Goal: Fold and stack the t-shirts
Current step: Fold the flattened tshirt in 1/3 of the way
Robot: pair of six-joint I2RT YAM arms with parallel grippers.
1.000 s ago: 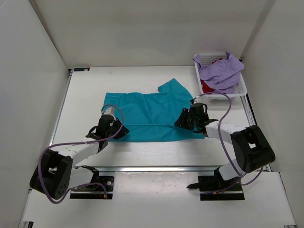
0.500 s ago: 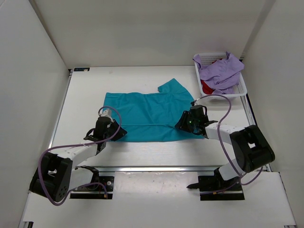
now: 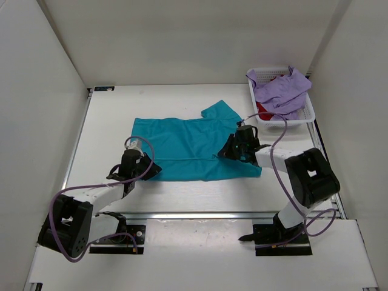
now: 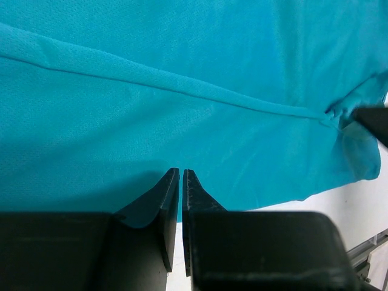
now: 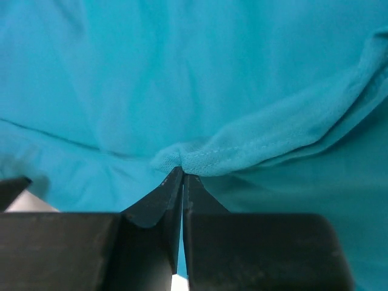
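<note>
The teal t-shirt (image 3: 188, 142) lies spread flat mid-table, one sleeve toward the back right. My left gripper (image 3: 148, 168) is at its near left corner; in the left wrist view its jaws (image 4: 180, 173) are closed to a thin slit on the cloth's near edge (image 4: 182, 109). My right gripper (image 3: 223, 153) is on the shirt's near right part. In the right wrist view it (image 5: 183, 173) is shut, pinching a bunched stitched fold of the teal cloth (image 5: 242, 151). The lavender t-shirt (image 3: 282, 91) and the red t-shirt (image 3: 264, 111) lie in the basket.
The white mesh basket (image 3: 285, 123) stands at the back right, close behind my right arm. White walls enclose the table on the left, back and right. A metal rail (image 3: 200, 215) runs along the near edge.
My right gripper slid left and farther onto the teal shirt, then closed on a fold of it. The left gripper drew back slightly toward the near edge.
</note>
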